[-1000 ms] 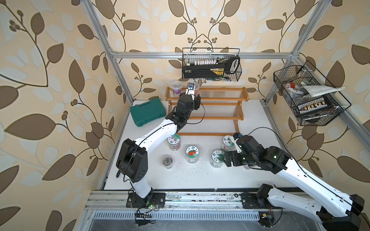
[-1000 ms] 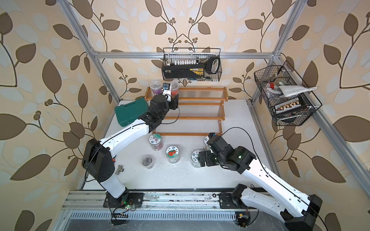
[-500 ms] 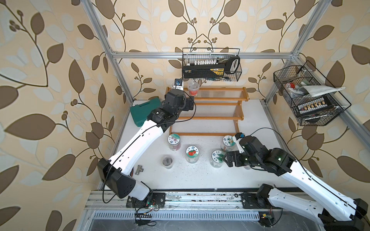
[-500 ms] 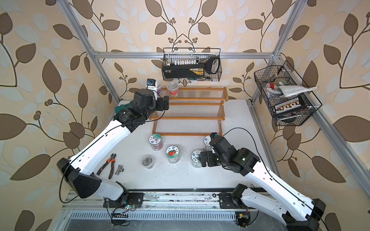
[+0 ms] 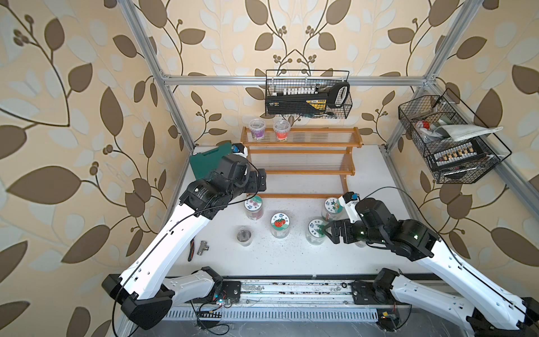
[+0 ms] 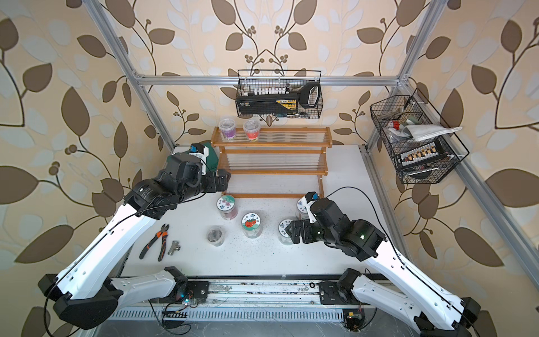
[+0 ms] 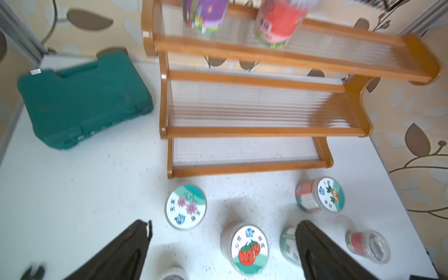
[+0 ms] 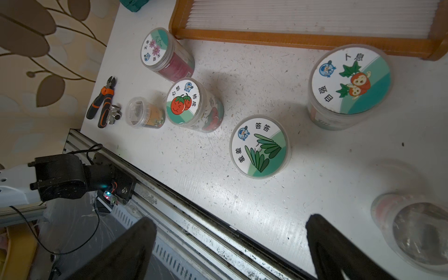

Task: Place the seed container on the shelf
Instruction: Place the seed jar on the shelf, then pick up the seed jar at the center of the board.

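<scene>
Left gripper (image 5: pixel 260 181) off shelf (image 5: pixel 300 172), jaws wide, empty; red seed container (image 5: pixel 281 131) now sits on top tier, seemingly placed; right gripper (image 5: pixel 331 233) wide, empty.

orange-brown shelf (image 5: pixel 300 172), dark green case (image 7: pixel 82 101)

The red pot (image 5: pixel 281 129) has been left on the shelf's (image 5: pixel 303 172) top step. The left gripper (image 5: pixel 262 181) has been opened and pulled back.
</scene>
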### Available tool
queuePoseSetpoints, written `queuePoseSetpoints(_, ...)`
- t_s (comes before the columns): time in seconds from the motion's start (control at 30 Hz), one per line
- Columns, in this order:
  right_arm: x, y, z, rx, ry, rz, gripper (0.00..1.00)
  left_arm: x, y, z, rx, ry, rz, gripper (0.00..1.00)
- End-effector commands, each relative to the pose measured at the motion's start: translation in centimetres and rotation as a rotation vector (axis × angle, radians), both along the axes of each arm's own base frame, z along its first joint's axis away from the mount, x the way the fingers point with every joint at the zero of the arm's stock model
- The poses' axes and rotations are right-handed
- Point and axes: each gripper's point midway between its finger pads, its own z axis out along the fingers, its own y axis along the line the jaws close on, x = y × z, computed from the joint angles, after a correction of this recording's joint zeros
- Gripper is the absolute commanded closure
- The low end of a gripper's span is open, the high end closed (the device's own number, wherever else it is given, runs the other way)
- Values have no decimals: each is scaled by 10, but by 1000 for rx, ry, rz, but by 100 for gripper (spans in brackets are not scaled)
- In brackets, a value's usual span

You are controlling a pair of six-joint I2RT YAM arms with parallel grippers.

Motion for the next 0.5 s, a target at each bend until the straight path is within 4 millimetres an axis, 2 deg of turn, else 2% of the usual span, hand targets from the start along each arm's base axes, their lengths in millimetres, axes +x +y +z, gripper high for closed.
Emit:
queuePoseSetpoints(0.0, -1, 8, -2, 35, 0, 34, 1, -33, 13, -32, -42, 178, 52, 2)
queuePoseSetpoints(0.2, 1, 22, -5, 90, 9, 64, 1, -68, 35, -91, 6, 428, 201, 2)
queuePoseSetpoints(0.37, 3, 36, -12, 138, 23, 91, 1, -92, 29, -144, -33, 597, 223, 2)
queuePoseSetpoints(0.47, 3, 44, -18, 167, 40, 103, 1, -100, 32, -169, -24, 642, 246, 2)
